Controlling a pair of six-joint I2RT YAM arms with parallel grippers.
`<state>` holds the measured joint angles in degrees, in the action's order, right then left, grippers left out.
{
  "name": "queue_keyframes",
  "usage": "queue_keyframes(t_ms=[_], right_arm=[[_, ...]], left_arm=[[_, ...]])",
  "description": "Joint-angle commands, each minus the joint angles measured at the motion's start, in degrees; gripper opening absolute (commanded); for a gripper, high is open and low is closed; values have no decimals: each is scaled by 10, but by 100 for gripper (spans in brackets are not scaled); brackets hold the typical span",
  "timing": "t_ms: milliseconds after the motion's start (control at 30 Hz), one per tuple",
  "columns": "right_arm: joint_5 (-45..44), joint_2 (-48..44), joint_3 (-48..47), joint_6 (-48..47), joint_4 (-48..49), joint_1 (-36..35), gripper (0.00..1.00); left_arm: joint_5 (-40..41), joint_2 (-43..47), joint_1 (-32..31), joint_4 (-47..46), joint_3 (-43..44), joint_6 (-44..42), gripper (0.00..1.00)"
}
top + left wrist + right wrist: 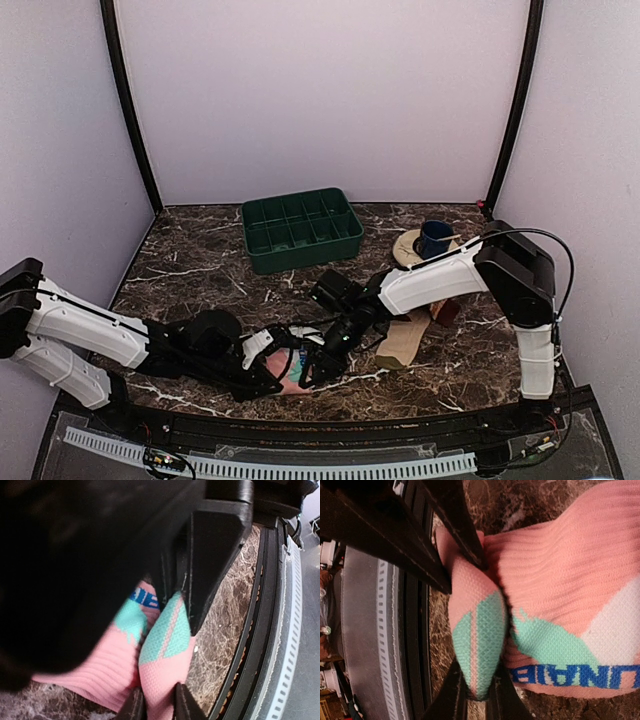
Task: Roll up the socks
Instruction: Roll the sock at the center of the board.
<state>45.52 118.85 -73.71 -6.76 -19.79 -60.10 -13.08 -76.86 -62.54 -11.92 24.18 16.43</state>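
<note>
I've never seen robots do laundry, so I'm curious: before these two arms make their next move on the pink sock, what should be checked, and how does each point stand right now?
1. Left jaws gripping the pink sock: closed on a fold. Ok.
2. Right jaws gripping it too: pinching the teal-patched fold. Ok.
3. Roll finished: the sock is only bunched and folded. Not ok.
4. Tan sock included: it lies to the right, outside both grips. Not ok.
5. Sock fully on the table: marble shows between it and the front rail. Ok.
6. Green tray and blue cup out of the way: both at the back. Ok.
</note>
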Motion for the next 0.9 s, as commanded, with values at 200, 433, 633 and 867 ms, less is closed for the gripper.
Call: queue_keyframes(t_ms=[200, 433, 633, 867], right_arm=[[5, 19, -1, -5, -26, 2, 4], [-5, 0, 19, 13, 0, 3, 20], [-7, -26, 57, 43, 51, 9, 31], [0, -50, 100, 73, 97, 21, 36]], left_arm=[[-36, -9, -3, 4, 17, -17, 0], [-63, -24, -3, 15, 24, -11, 0], [-76, -40, -1, 15, 29, 4, 0], [-104, -56, 19, 2, 23, 31, 0]])
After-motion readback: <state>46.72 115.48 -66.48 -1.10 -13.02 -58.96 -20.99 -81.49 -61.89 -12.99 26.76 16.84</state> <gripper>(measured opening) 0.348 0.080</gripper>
